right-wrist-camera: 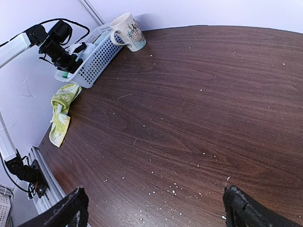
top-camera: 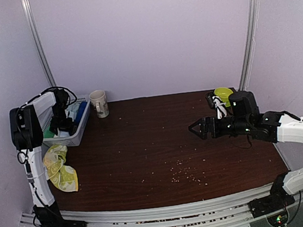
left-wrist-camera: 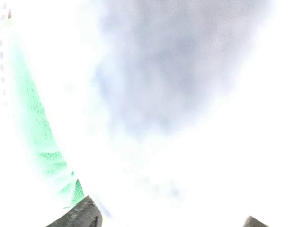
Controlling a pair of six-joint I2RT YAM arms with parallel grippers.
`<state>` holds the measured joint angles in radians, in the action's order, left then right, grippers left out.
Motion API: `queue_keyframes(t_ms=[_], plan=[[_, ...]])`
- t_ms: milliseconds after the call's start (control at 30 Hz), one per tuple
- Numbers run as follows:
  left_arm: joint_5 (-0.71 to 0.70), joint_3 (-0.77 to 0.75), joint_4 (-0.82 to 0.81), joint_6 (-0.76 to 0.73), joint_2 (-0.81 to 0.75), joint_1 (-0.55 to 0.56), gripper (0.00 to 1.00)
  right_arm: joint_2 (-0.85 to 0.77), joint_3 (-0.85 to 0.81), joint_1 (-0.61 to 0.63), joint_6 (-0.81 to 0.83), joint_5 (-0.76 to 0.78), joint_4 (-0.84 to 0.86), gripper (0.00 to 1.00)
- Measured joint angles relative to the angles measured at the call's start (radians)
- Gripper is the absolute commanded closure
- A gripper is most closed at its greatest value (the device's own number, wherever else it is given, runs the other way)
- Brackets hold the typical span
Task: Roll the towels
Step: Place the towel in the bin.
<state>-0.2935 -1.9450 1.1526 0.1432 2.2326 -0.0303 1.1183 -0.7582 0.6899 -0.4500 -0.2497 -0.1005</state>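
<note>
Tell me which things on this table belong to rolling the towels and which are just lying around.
For the job:
- yellow-green towel, crumpled at the table's left edge
- pale towel in the basket, by the left claw

Just lying about:
- white basket
- mug
- yellow-green bowl
- crumbs
</note>
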Motion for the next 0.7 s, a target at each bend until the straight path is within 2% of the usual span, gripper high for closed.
queue_keyframes(t_ms=[100,200,433,500,567,600,700], plan=[[-0.010,0.012,0.000,0.004,-0.002,0.005,0.14,0.000,0.000,0.000,0.000,0.000,0.000,0.00],[-0.014,0.029,-0.002,0.005,-0.011,0.010,0.16,0.000,0.000,0.002,0.000,-0.001,0.000,0.00],[0.005,0.067,-0.026,0.005,-0.071,0.013,0.30,0.005,0.000,0.006,0.000,-0.005,0.000,0.00],[0.011,0.068,-0.031,0.005,-0.082,0.015,0.37,0.007,0.000,0.007,0.000,-0.005,0.000,0.00],[0.018,0.074,-0.037,0.005,-0.088,0.018,0.58,0.009,0.000,0.008,0.000,-0.005,0.000,0.00],[0.023,0.078,-0.042,0.006,-0.088,0.019,0.65,0.010,0.000,0.008,0.000,-0.005,0.000,0.00],[0.031,0.099,-0.059,0.003,-0.088,0.021,0.68,0.010,0.000,0.011,0.000,-0.005,0.000,0.00]])
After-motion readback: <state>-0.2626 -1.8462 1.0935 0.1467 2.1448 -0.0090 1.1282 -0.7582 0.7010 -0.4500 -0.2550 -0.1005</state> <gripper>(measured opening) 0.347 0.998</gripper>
